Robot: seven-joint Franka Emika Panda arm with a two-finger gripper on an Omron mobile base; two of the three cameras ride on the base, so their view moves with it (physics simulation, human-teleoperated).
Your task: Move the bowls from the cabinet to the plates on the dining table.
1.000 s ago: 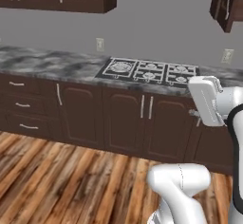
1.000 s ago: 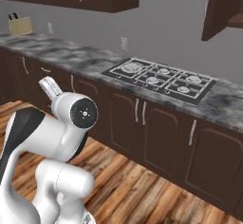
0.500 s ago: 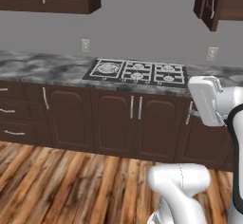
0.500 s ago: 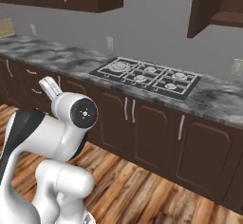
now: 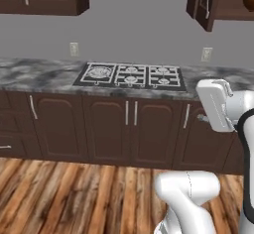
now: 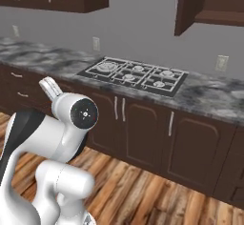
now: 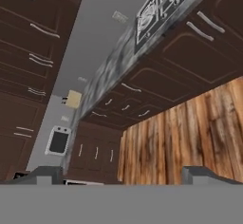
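In the hand view the gripper (image 7: pixel 122 174) shows as two dark finger tips at the bottom of the frame, far apart, one at lower left and one at lower right. The jaws stand spread wide with nothing between them, touching nothing.

The arm is folded close to its base. In the left base view its white hand block (image 5: pixel 214 105) sits at the right edge, mid-height, above the rounded white base link at the bottom. In the right base view the wrist joint with its dark round cap (image 6: pixel 82 115) sits at left centre.

The hand camera is rolled, so the wooden floor (image 7: pixel 190 137) fills the right side of its frame and the stone counter (image 7: pixel 114 66) runs diagonally from upper right toward lower left.

The gas hob (image 5: pixel 130 75) lies on the counter at the centre of the left base view, above the low brown cupboards (image 5: pixel 131 136).

The cabinet (image 5: pixel 223 1) hangs at the upper right corner of the left base view, its door ajar; at the far right edge a reddish-brown rounded shape (image 5: pixel 249 1), likely a bowl, shows inside. In the right base view the cabinet (image 6: pixel 209 5) is at upper right.
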